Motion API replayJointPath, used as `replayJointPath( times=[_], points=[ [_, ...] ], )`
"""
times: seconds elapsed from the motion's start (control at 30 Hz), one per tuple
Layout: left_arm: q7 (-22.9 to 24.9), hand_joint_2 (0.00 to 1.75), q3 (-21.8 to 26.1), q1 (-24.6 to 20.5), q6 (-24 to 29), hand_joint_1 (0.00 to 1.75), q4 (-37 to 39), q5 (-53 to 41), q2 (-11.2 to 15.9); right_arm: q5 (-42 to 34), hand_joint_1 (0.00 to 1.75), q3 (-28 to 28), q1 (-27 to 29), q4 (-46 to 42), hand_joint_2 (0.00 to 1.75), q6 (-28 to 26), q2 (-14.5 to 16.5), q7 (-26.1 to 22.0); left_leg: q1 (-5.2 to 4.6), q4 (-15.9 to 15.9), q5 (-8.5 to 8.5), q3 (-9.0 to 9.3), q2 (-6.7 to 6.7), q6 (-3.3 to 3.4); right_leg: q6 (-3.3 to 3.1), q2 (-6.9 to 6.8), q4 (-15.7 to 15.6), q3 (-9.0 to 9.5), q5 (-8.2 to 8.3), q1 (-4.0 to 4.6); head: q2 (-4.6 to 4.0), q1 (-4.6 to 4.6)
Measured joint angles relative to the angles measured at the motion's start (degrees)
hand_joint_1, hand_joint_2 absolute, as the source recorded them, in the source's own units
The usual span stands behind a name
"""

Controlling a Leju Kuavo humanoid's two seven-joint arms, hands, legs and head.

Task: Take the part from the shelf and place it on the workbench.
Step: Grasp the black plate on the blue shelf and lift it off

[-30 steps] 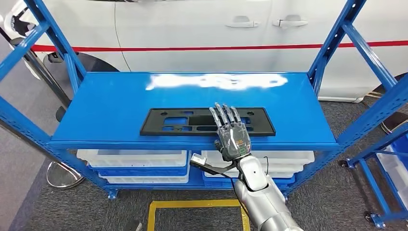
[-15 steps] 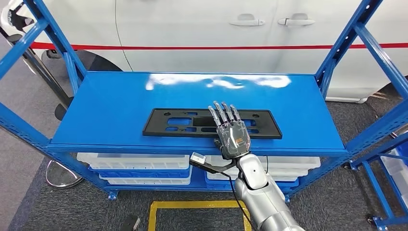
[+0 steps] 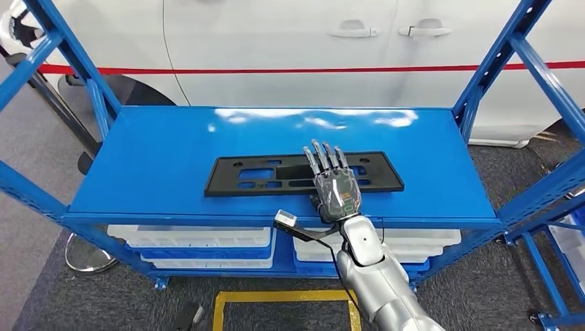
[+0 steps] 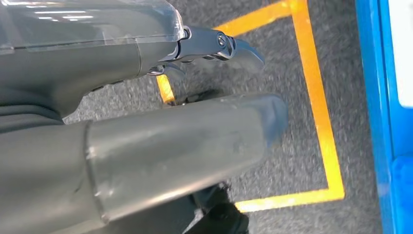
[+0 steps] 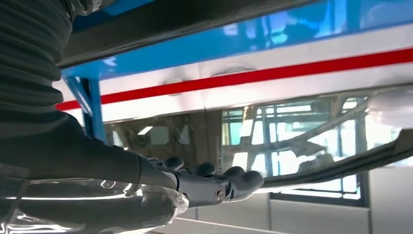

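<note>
Flat black plastic plate with cut-outs [image 3: 302, 174] lies on my blue metal shelf [image 3: 165, 155], not yet lifted; the workbench placement remains. My right hand [image 3: 332, 183] hovers above it, fingers extended flat, gripping nothing.

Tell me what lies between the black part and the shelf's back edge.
Nothing: in the head view the stretch of blue shelf behind the black part is bare, showing only glare. The right robot hand lies over the part's front, on the other side.
</note>
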Motion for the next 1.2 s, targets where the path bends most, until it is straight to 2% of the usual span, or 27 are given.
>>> replayJointPath(
  times=[0.07,0.13,0.23,0.27,0.3,0.33,0.37,0.4,0.43,0.5,0.6,0.67,0.73,0.77,0.8,0.83,0.9,0.93,0.97,1.0,1.07,1.13,1.17,1.2],
  points=[
    [0.0,0.0,0.0,-0.06,0.0,0.0,0.0,0.01,0.03,0.04,0.0,0.2,-0.42,0.71,1.75,-0.01,-0.02,0.22,0.08,-0.46,0.14,0.11,-0.03,0.69,0.61,-0.02,0.03,0.04,-0.19,-0.04,0.0,-0.01],
    [-0.01,0.0,0.0,-0.17,-0.01,0.0,0.0,0.01,0.04,0.06,0.0,0.32,-0.86,1.21,1.75,-0.02,-0.03,0.31,0.35,-1.05,0.3,0.5,0.02,1.47,1.14,-0.04,2.6,-1.1,-1.86,-0.07,0.0,0.01],
    [-0.01,0.0,0.0,-0.34,-0.02,0.0,0.0,0.01,0.03,0.07,0.0,0.37,-1.12,2.0,1.75,-0.02,-0.15,0.37,0.39,-1.23,0.16,0.68,0.09,2.07,1.59,-0.05,13.27,-6.82,-6.39,-0.2,0.0,0.01],
    [0.0,0.0,0.0,-0.33,-0.02,0.0,0.0,0.01,0.03,0.07,0.0,0.38,-1.09,2.29,1.75,-0.02,-0.22,0.38,0.38,-1.16,0.07,0.71,0.08,2.13,1.71,-0.06,15.75,-8.4,-6.75,-0.29,0.0,0.02],
    [0.0,0.0,0.0,-0.32,-0.02,0.0,0.0,0.01,0.03,0.07,0.0,0.38,-1.07,2.54,1.75,-0.02,-0.3,0.39,0.38,-1.05,-0.07,0.77,0.04,2.12,1.77,-0.07,16.07,-8.99,-5.88,-0.4,0.0,0.02],
    [0.0,0.0,0.0,-0.31,-0.02,0.0,0.0,0.01,0.02,0.08,0.0,0.39,-1.11,2.74,1.75,-0.02,-0.35,0.42,0.4,-0.88,-0.26,0.87,-0.02,2.03,1.78,-0.09,14.08,-8.41,-3.93,-0.52,0.0,0.02],
    [-0.01,0.0,0.0,-0.32,-0.02,0.0,0.0,0.01,0.02,0.13,0.0,0.44,-1.19,2.9,1.75,-0.02,-0.38,0.5,0.42,-0.66,-0.52,1.0,-0.07,1.88,1.73,-0.13,10.52,-6.98,-1.51,-0.63,0.0,0.02],
    [-0.01,0.0,0.0,-0.33,-0.02,0.0,0.0,0.01,0.01,0.25,0.0,0.57,-1.35,3.1,1.75,-0.02,-0.4,0.63,0.35,-0.4,-0.83,1.08,-0.12,1.62,1.63,-0.15,6.66,-5.29,0.32,-0.64,0.0,0.02],
    [-0.02,0.0,-0.01,-0.37,-0.02,0.0,0.0,0.01,0.02,0.39,0.0,0.78,-1.52,3.32,1.75,-0.02,-0.41,0.8,0.26,-0.15,-1.1,1.09,-0.14,1.33,1.48,-0.13,3.63,-3.94,1.44,-0.6,0.0,0.01],
    [-0.04,0.0,-0.01,-0.47,-0.01,0.0,0.0,0.01,0.03,0.61,0.0,1.32,-1.78,3.86,1.75,-0.02,-0.45,1.13,0.05,0.02,-1.35,1.04,-0.13,0.7,1.12,-0.01,1.26,-2.98,1.58,-0.42,0.0,-0.01],
    [-0.09,0.0,-0.02,-0.59,0.02,0.0,0.0,0.02,0.03,0.63,0.0,1.98,-1.97,4.49,1.75,-0.02,-0.49,1.5,0.19,0.39,-1.94,0.94,-0.02,-0.21,0.06,0.08,0.78,-2.75,1.7,-0.51,0.0,-0.01],
    [-0.13,0.0,-0.02,-0.68,0.07,0.0,0.0,0.04,0.03,0.63,0.0,2.52,-2.17,4.78,1.75,-0.02,-0.49,1.68,0.29,4.64,-4.51,-0.88,0.05,-0.7,-0.62,-0.04,0.46,-2.41,1.72,-0.67,0.0,-0.02],
    [-0.15,0.0,-0.01,-0.67,0.09,0.0,0.0,0.08,0.03,0.63,0.0,2.95,-2.24,5.1,1.75,-0.02,-0.49,1.75,0.32,12.26,-7.81,-4.54,0.06,-1.02,-0.99,-0.13,0.46,-2.28,1.55,-0.53,0.0,-0.02],
    [-0.15,0.0,0.0,-0.62,0.09,0.0,0.0,0.09,0.03,0.63,0.0,3.1,-2.23,5.28,1.75,-0.02,-0.49,1.76,0.33,15.04,-8.48,-6.02,0.06,-1.08,-1.08,-0.14,0.49,-2.22,1.48,-0.45,0.0,-0.02],
    [-0.15,0.0,0.0,-0.57,0.09,0.0,0.0,0.09,0.03,0.63,0.0,3.23,-2.22,5.45,1.75,-0.02,-0.5,1.77,0.32,15.97,-8.11,-6.67,0.06,-1.05,-1.13,-0.11,0.52,-2.15,1.4,-0.38,0.0,-0.02],
    [-0.15,0.0,0.0,-0.55,0.1,0.0,0.0,0.09,0.03,0.63,0.0,3.35,-2.23,5.6,1.75,-0.02,-0.49,1.78,0.32,14.6,-6.66,-6.19,0.06,-0.92,-1.13,-0.04,0.55,-2.02,1.31,-0.33,0.0,-0.02],
    [-0.15,0.0,0.0,-0.61,0.12,0.0,0.0,0.09,0.05,0.63,0.0,3.58,-2.27,5.76,1.75,-0.02,-0.49,1.8,0.19,7.04,-2.48,-2.81,0.06,-0.27,-1.02,0.08,0.57,-1.63,1.06,-0.28,0.0,0.0],
    [-0.15,0.0,0.0,-0.68,0.14,0.0,0.0,0.1,0.09,0.63,0.0,3.67,-2.33,5.81,1.75,-0.02,-0.49,1.81,0.03,3.43,-1.11,-1.12,0.06,0.12,-0.87,0.12,0.62,-1.56,0.95,-0.18,0.0,-0.01],
    [-0.15,0.0,0.0,-0.74,0.16,0.0,0.0,0.1,0.13,0.63,0.0,3.75,-2.39,5.86,1.75,-0.02,-0.5,1.84,-0.16,1.04,-0.43,-0.03,0.06,0.45,-0.65,0.13,0.64,-1.58,0.91,-0.17,0.0,-0.01],
    [-0.18,0.0,0.0,-0.77,0.18,0.0,0.0,0.11,0.17,0.62,0.0,3.85,-2.42,5.92,1.75,-0.02,-0.5,1.89,-0.35,0.03,-0.45,0.39,0.04,0.68,-0.4,0.14,0.64,-1.67,0.91,-0.18,0.0,-0.01],
    [-0.28,0.0,-0.01,-0.75,0.19,0.0,0.0,0.13,0.21,0.57,0.0,4.07,-2.47,5.98,1.75,-0.03,-0.5,2.03,-0.39,-0.45,-0.38,0.53,0.0,1.0,0.23,0.12,0.42,-1.69,0.98,-0.15,0.0,-0.02],
    [-0.47,0.0,-0.02,-0.74,0.2,0.0,0.0,0.16,0.21,0.5,0.0,4.25,-2.64,5.98,1.75,-0.04,-0.53,2.26,-0.05,-1.31,-0.02,1.02,0.09,1.54,0.78,0.07,1.41,-1.97,0.1,-0.14,0.0,0.01],
    [-0.61,0.0,-0.02,-0.8,0.2,0.0,0.0,0.19,0.2,0.45,0.15,4.28,-2.77,5.97,1.75,-0.04,-0.56,2.37,0.14,-1.7,0.14,1.27,0.14,1.82,1.0,0.05,3.36,-2.81,-1.12,-0.15,0.0,0.02],
    [-0.75,0.0,-0.02,-0.85,0.2,0.0,0.0,0.21,0.2,0.39,0.59,4.3,-2.84,5.98,1.75,-0.04,-0.61,2.44,0.18,-1.85,0.18,1.38,0.19,1.98,1.16,0.05,6.32,-4.18,-2.72,-0.31,0.0,0.03]
  ],
)
